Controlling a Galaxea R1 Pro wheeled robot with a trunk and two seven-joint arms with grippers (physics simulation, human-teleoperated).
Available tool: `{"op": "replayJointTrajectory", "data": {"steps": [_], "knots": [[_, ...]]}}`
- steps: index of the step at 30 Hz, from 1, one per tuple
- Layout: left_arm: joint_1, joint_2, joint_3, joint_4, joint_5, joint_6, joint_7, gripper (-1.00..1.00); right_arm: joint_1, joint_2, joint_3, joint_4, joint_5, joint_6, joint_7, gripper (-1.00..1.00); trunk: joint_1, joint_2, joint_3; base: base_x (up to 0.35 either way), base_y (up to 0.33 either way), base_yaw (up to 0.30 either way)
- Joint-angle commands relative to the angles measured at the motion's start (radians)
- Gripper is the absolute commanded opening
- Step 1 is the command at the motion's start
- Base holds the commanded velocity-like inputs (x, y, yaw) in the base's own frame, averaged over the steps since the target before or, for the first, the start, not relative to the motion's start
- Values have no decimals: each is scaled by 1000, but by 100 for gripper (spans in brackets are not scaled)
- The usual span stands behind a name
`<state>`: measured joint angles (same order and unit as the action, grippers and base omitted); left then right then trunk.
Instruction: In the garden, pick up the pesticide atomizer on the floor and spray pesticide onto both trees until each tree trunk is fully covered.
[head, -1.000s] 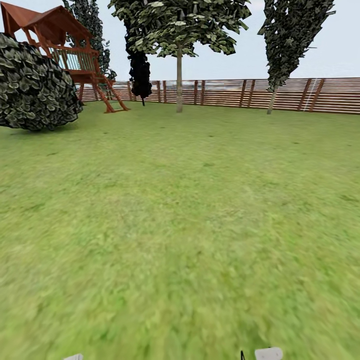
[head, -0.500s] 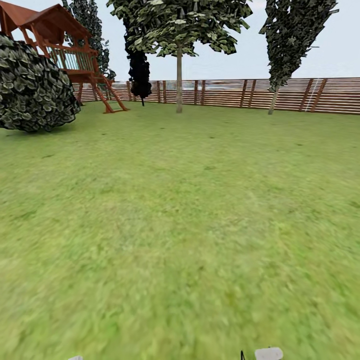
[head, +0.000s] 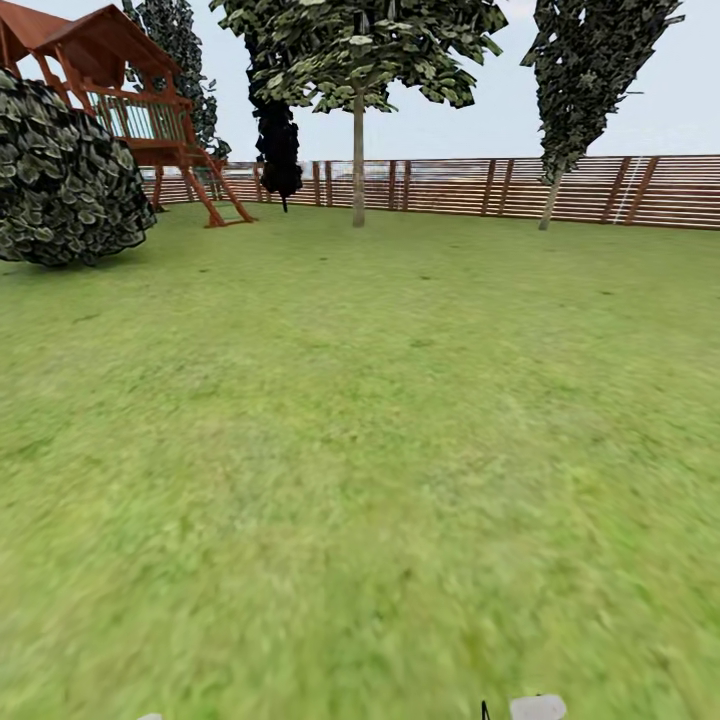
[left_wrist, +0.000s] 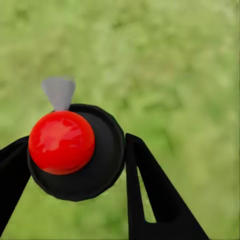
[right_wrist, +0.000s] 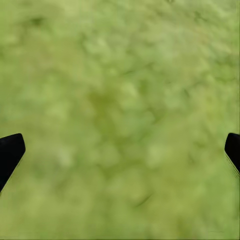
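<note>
In the left wrist view, the pesticide atomizer is a round dark bottle with a red ball and a pale grey patch on top. My left gripper is shut on it, one black finger at each side, above blurry green grass. My right gripper is open over bare grass with nothing between its fingers. In the head view, two trees stand far ahead by the fence. One pale tree trunk is at the centre. The other tree trunk leans further right.
A wide lawn stretches ahead to a brown slatted fence. A large dark bush and a red-brown wooden playhouse stand at the far left. A black-leaved tree is beside them.
The whole head view has shifted slightly, with the bush and playhouse sliding left: the camera has moved. The grippers keep their places at the picture's lower edge.
</note>
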<state>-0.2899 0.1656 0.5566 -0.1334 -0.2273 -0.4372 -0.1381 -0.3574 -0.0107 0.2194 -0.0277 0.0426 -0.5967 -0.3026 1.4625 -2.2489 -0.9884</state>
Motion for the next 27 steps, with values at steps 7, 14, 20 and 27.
{"op": "replayJointTrajectory", "data": {"steps": [7, 14, 20, 27], "knots": [[24, 0, 0, 0, 0, -1, 0, -100, 0, 0, 0, 0, 0, 0, 0, 100, 0, 0, 0, 338, 0, 0], [25, -1, 0, 0, 0, -2, 0, -100, 0, 0, 0, 0, 0, 0, 0, 100, 0, 0, 0, 338, 0, 0], [26, -3, 0, 0, 1, -3, -1, -100, 0, 0, 0, 0, 0, 0, 0, 100, 0, 0, 0, 338, 0, 0], [26, -4, -1, 0, -1, -3, -1, -100, 0, 0, 0, 0, 0, 0, 0, 100, 0, 0, 0, 338, 0, 0]]}}
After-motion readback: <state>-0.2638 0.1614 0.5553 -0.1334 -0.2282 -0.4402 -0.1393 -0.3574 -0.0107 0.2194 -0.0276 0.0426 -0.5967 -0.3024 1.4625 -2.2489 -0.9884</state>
